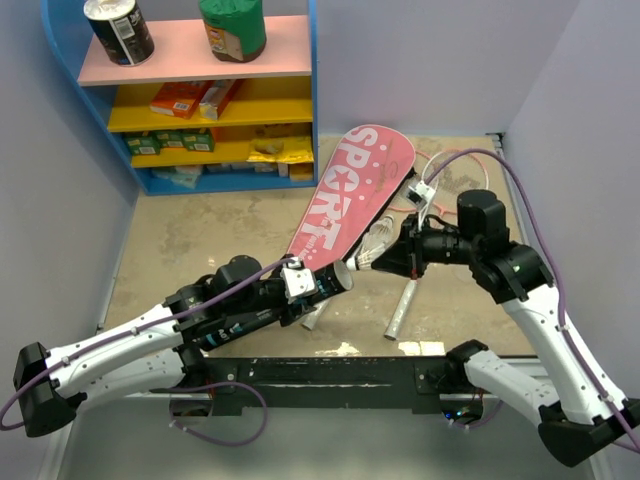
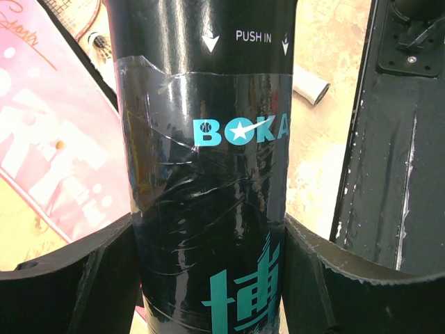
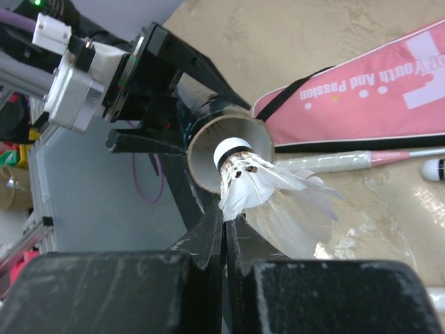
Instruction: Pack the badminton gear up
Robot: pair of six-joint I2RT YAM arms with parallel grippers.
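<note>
Shuttlecock (image 3: pixel 261 184): white, feather-light, skirt easily crushed. Centre of right-wrist view, cork at mouth of black tube (image 3: pixel 208 149). Pinched by skirt edge in right hand (image 3: pixel 224 219); light pressure advised. Tube stiff, glossy, probably slippery; clamped mid-body in left hand (image 2: pixel 208 240).

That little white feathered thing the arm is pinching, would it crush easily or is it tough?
Probably light and fragile: the shuttlecock is mostly thin, see-through white feathers, and the right jaws pinch them nearly flat. Its rounded nose looks firmer. Laid down, its cone shape would likely roll in a curve.
</note>
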